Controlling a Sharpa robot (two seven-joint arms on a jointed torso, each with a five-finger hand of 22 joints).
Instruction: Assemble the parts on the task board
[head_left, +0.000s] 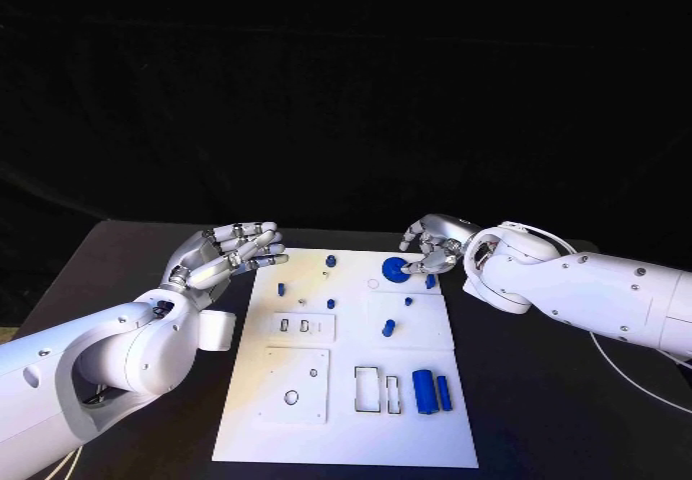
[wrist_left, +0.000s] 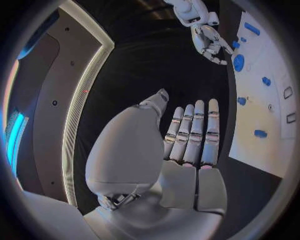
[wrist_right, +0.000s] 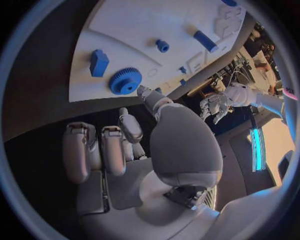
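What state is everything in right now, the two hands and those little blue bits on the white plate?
left hand: open, fingers apart, at the board's far left corner, holding nothing.
right hand: fingers curled, a fingertip at the gear; whether it grips is unclear.
blue gear: lying flat on the board near its far edge.
blue bar: lying flat near the board's near right side.
task board: flat on the black table.

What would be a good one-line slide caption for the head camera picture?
Right hand fingers touch a blue gear on the white task board; left hand hovers open beside it.
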